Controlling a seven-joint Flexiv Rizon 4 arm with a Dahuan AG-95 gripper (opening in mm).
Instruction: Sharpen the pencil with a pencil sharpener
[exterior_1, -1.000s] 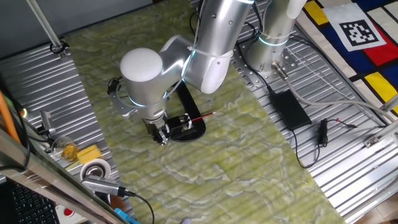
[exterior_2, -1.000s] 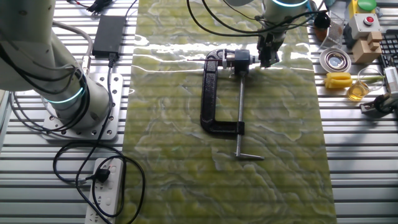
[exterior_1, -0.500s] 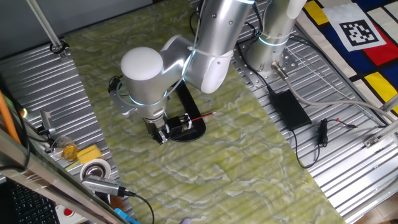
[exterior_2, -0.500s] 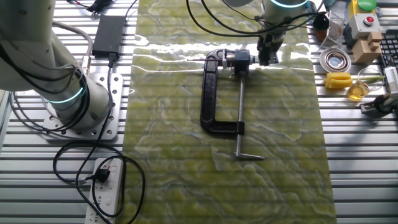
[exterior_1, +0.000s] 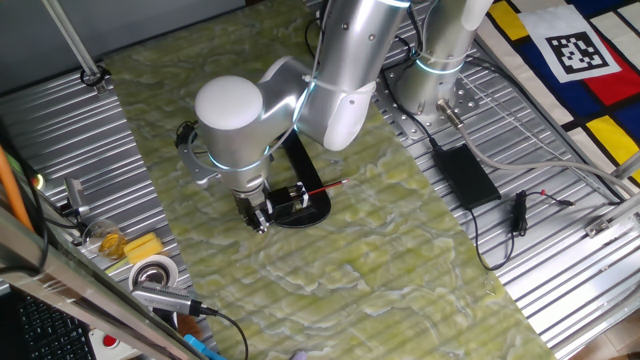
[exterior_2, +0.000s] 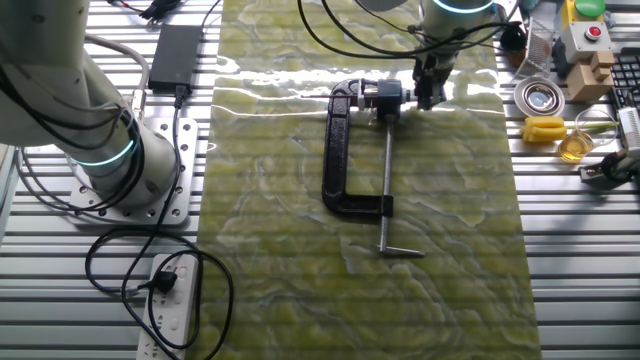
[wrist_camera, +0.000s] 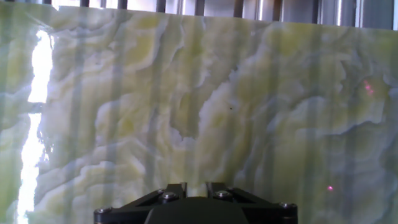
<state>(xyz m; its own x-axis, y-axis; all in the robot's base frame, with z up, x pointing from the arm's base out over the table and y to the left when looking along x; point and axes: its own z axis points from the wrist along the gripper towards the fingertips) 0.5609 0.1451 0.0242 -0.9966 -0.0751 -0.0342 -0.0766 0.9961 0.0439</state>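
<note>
The pincer hangs low over the tabletop, fingers slightly apart, just beside the pencil sharpener; the pencil sticks out beyond.

We see a glossy green-and-cream marbled mat catching glare; ribbed bare-metal table around it; the arm in smooth satin silver shells; the C-clamp with matt black frame and bright metal rod; a matt black power brick.
</note>
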